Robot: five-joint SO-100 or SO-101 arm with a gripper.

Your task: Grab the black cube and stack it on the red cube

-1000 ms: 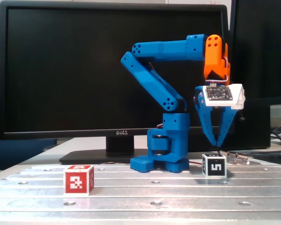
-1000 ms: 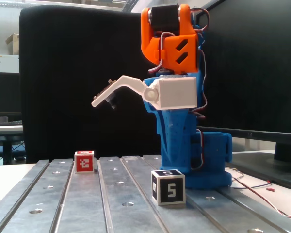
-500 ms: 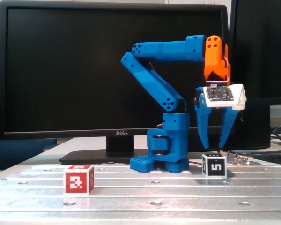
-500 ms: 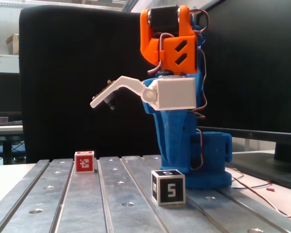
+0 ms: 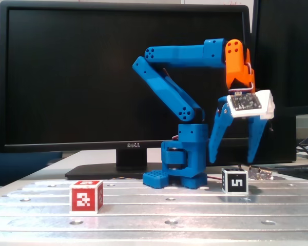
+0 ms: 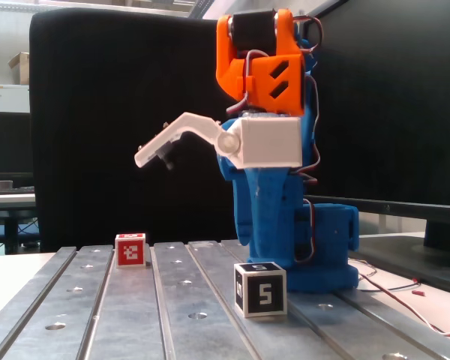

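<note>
Nearest us, toward the worktop's front edge, the red cube (image 5: 86,196) sits alone at left, free to be stacked on. Farther back at right, the black cube (image 5: 234,180) rests under the gripper (image 5: 235,158), whose fingers hang spread and empty above it, which we read as poised for descent.

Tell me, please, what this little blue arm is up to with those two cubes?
The blue arm's gripper hangs open just above the black cube, its two fingers pointing down to either side of it without touching. The black cube sits on the grooved metal table by the arm's base. The red cube stands alone further along the table, well apart from the black one, with nothing on top. So nothing has been grasped or stacked yet; it looks poised to pick up the black cube.
</note>
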